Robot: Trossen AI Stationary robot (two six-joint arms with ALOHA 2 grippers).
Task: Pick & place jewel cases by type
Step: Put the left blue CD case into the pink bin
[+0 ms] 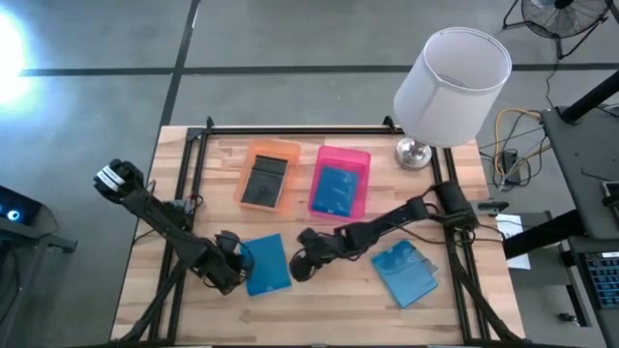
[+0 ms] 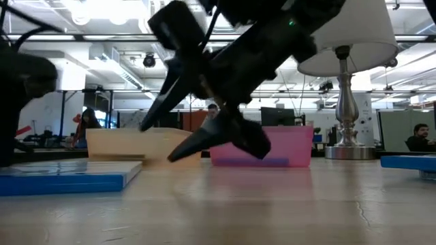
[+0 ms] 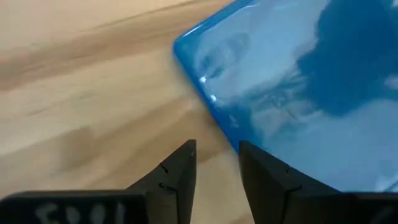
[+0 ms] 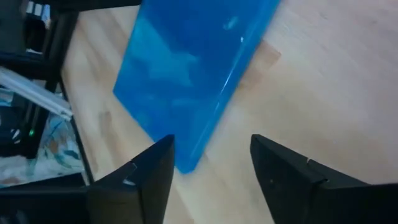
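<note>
A blue jewel case [image 1: 268,263] lies flat on the wooden table near its front edge, between my two grippers. My left gripper [image 3: 217,165] is open at the case's left edge, one finger over the case and one over bare wood. My right gripper [image 4: 211,162] is open at the case's right side and slants down toward it. A corner of the case [image 4: 186,158] shows between its fingers, which hang clear of the table [image 2: 160,139]. A second blue case [image 1: 404,273] lies flat to the right. A dark case [image 1: 264,182] lies in the orange tray [image 1: 276,147], and a blue case [image 1: 336,190] in the pink tray [image 1: 344,153]. My left gripper stands from above astride the blue case's left edge [image 3: 227,124]; I cannot tell whether a finger touches it.
A lamp with a white shade [image 1: 450,77] stands at the table's far right corner. The two trays sit side by side at the far middle. Bare wood lies along the front edge. Beyond the table, people sit in the room.
</note>
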